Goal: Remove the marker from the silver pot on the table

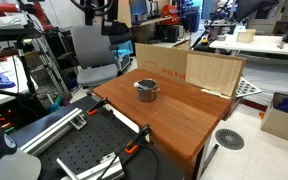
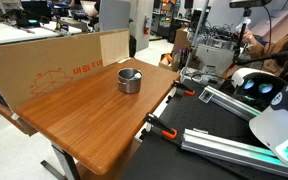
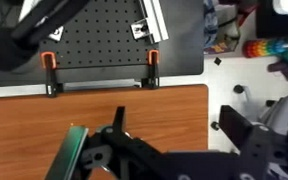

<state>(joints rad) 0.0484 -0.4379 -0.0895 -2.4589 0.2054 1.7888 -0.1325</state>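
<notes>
The desk (image 1: 199,125) has one long edge clamped to a black board (image 3: 94,35) and the opposite long edge against upright panels (image 1: 209,70). In both exterior views the pot (image 2: 130,80) stands upright on the desk. It is near the middle of the desk's length, about midway between the two long edges and well apart from the board.

The tool (image 3: 119,135) shows in the wrist view, as a dark mass at the bottom of the frame, and at the top edge of the first exterior view. It hangs high over the desk, looking down on the board-side edge and its two orange clamps (image 3: 52,62). Its jaws are spread.

Only bits of the pot's rim show in the wrist view, so it lies mostly hidden beneath the tool's body, on the panel side. From this, the coming move looks like a run inward from the clamped edge toward the panels, then a drop straight down over the pot's mouth.

The marker is presumably inside the pot. A pale object, likely the marker, shows at the pot's mouth in both exterior views, so its long axis, and the wrist turn it calls for, can be roughly read.
</notes>
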